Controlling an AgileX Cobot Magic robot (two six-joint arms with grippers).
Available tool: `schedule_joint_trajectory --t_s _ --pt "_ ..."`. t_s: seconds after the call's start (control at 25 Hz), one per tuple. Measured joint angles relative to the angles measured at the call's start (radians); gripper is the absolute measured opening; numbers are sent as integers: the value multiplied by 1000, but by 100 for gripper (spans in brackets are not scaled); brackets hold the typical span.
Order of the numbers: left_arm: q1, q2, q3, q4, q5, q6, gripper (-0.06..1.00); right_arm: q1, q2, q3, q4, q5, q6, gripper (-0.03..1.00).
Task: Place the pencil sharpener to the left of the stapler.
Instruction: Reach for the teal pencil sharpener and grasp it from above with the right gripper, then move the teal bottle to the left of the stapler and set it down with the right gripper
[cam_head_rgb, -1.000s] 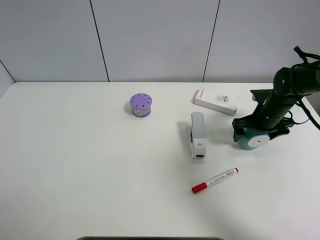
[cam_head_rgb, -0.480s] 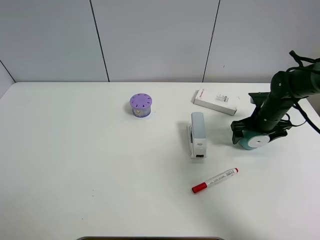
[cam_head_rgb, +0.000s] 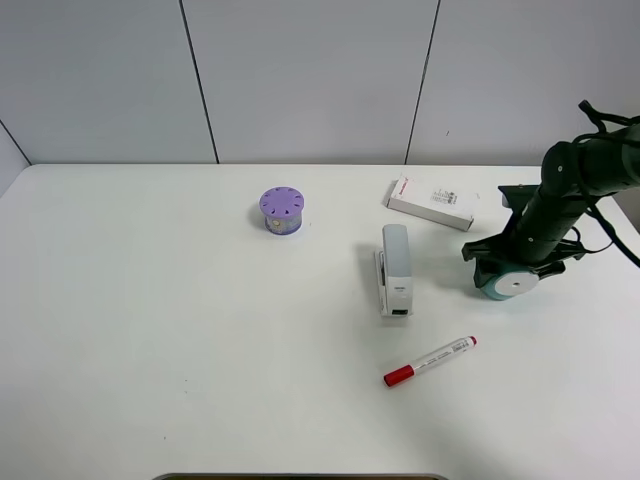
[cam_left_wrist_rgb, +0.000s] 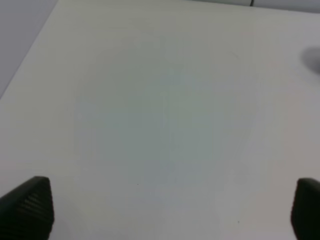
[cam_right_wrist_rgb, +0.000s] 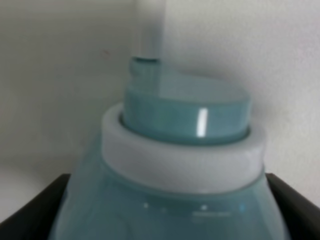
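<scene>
Progress is early. Nearest the camera lies a red-capped marker. Behind it the stapler lies lengthwise, and the pencil sharpener sits low at the table well to its right, the right gripper apparently clamped on its teal body. The left gripper hangs spread wide over bare table. Carrying the sharpener across to the stapler's far side, where a purple cylinder stands farther back, is not yet done.

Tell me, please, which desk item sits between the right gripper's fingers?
The teal plastic pencil sharpener with a white round face; the right gripper straddles it, unlike the long grey stapler and red-capped white marker.
</scene>
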Motion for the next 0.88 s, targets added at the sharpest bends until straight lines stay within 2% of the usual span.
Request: schedule_joint_trajectory --t_s 0.88 --pt "0 0 0 0 0 0 95 0 0 0 -2 1 9 68"
